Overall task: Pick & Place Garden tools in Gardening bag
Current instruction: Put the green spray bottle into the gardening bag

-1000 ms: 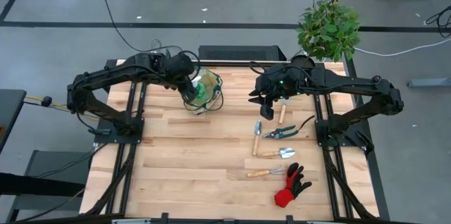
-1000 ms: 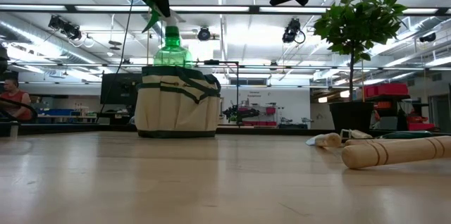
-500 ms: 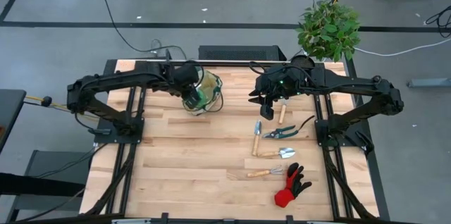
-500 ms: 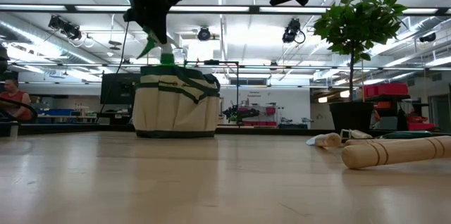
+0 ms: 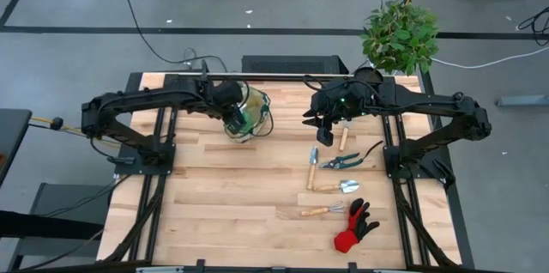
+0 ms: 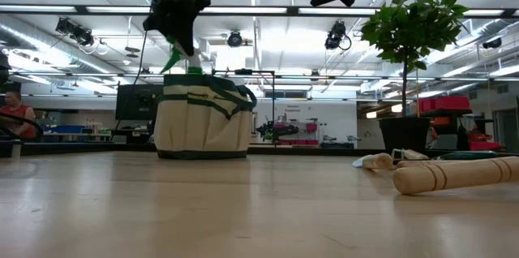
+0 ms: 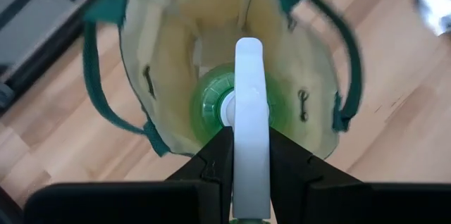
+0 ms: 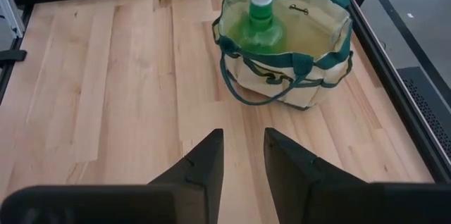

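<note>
Green and translucent, the spray bottle [image 7: 227, 108] stands inside the gardening bag [image 8: 285, 48], its white trigger head [image 7: 251, 118] clamped between the two fingers of the left gripper [image 7: 250, 155]. In the low view only the bottle's top [image 6: 187, 61] shows above the bag's rim, with the left gripper [image 6: 174, 6] directly over it. The tan fabric bag [image 5: 248, 111] sits on the far left part of the wooden counter [image 5: 232, 191]; the bottle is the only thing seen inside.

The right gripper [image 8: 241, 155] hangs above the counter to the right of the bag, its fingers parted and holding nothing.

On the counter below and near it lie a wooden-handled trowel [image 5: 313, 160], the green-handled pruning shears [image 5: 341, 162], two wooden-handled tools [image 5: 336, 187] [image 5: 321, 211], and, nearest the front edge, the red-and-black glove [image 5: 354, 227]. None of these touches the bag.
</note>
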You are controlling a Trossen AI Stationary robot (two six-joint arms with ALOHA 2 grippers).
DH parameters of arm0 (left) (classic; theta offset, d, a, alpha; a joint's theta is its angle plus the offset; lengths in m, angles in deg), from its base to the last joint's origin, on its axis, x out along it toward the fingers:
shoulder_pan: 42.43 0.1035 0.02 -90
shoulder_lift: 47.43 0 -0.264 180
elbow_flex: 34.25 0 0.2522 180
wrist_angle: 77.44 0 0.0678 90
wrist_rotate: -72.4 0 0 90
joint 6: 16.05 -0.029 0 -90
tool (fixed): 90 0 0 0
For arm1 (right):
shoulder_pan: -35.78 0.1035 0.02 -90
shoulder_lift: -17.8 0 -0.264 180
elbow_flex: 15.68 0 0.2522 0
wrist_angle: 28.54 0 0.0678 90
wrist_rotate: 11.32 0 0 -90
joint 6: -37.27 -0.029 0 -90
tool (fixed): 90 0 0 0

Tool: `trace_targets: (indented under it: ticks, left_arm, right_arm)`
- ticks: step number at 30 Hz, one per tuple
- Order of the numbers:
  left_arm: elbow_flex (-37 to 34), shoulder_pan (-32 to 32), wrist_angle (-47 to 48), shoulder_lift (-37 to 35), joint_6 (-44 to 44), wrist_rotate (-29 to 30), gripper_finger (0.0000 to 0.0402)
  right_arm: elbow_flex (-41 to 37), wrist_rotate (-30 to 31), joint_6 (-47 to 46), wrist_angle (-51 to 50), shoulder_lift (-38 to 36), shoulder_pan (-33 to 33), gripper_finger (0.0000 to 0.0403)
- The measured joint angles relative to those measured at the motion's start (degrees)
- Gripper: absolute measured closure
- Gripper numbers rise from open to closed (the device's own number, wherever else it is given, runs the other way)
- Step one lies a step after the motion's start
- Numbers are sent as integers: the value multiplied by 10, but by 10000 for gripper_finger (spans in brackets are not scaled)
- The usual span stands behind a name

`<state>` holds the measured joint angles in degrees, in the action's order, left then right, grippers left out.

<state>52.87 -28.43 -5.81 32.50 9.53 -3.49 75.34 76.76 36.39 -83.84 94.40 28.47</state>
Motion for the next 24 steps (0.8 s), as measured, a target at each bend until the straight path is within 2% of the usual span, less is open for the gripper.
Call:
trace_targets:
  ticks: [7,12,21,24]
  left_arm:
    - [-48,0,-32,0,-11,-22,330]
    - [-48,1,-49,0,-62,-36,330]
    - [-48,1,-58,-41,-68,-52,330]
    - [-47,1,-58,-59,-95,-54,330]
  right_arm:
    - [0,0,0,0,0,0,300]
    - [0,0,5,0,0,0,300]
    - [0,0,3,0,0,0,300]
    - [0,0,3,5,0,0,300]
